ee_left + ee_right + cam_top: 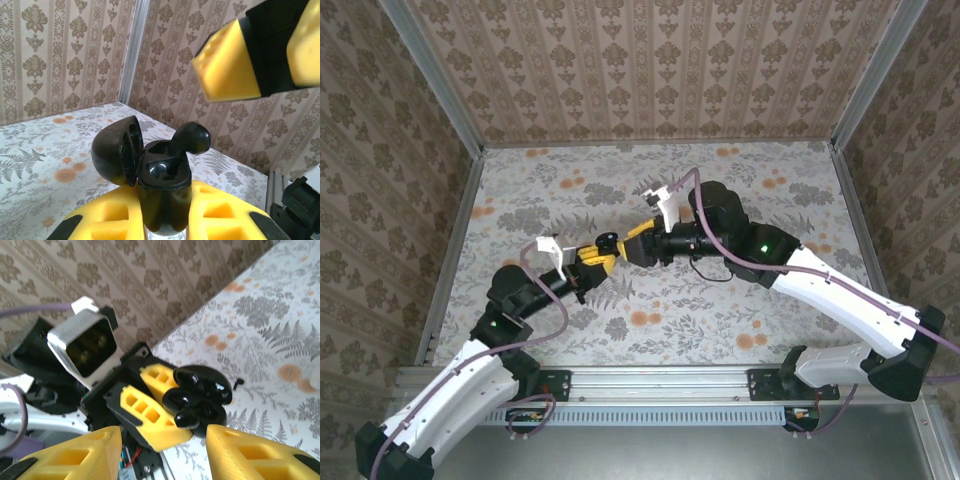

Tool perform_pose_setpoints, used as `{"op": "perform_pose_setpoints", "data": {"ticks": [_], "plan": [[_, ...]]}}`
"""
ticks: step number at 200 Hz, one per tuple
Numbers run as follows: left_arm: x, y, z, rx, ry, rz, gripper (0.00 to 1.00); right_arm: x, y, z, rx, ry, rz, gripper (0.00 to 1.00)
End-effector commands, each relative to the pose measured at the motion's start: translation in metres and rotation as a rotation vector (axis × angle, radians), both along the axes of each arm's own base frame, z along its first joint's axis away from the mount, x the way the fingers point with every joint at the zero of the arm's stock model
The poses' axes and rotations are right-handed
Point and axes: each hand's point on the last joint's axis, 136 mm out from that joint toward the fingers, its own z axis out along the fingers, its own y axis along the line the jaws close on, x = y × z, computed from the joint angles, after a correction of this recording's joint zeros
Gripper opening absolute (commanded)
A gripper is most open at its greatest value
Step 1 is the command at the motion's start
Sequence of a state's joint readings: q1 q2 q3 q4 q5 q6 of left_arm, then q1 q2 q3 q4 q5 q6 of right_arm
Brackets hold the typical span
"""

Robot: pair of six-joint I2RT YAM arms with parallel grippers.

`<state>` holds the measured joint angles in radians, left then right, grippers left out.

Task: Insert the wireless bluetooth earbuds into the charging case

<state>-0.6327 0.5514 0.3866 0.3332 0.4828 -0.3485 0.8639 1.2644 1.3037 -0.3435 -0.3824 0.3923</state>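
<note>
Black charging case point(162, 180), lid point(112, 150) open, clamped in left gripper point(162, 215) above table point(40, 150); glossy earbud point(190, 140) apparently half-seated, light, slippery, best pinched at bulbous head; right gripper point(162, 432) half open, empty.

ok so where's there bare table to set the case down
Bare table runs along the back wall, and there's a wide near patch between the left arm and right arm. The left side toward the back wall is open too. It's crowded mid-table, where the left gripper holds the charging case close to the open right gripper.
</note>
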Motion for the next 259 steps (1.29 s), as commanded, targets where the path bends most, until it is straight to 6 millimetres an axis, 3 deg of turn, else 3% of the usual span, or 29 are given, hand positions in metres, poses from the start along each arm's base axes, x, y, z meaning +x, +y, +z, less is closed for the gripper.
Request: {"op": "perform_pose_setpoints", "data": {"ticks": [1, 41, 259], "plan": [[-0.008, -0.001, 0.032, -0.063, -0.052, -0.041, 0.0, -0.01, -0.002, -0.004, -0.053, 0.0, 0.061, 0.49], [-0.009, -0.007, 0.032, -0.054, -0.033, -0.078, 0.0, -0.004, 0.0, -0.015, -0.106, 0.008, 0.05, 0.49], [-0.01, -0.015, 0.027, -0.031, -0.021, -0.111, 0.0, 0.017, 0.004, -0.024, -0.167, -0.019, 0.016, 0.47]]}}
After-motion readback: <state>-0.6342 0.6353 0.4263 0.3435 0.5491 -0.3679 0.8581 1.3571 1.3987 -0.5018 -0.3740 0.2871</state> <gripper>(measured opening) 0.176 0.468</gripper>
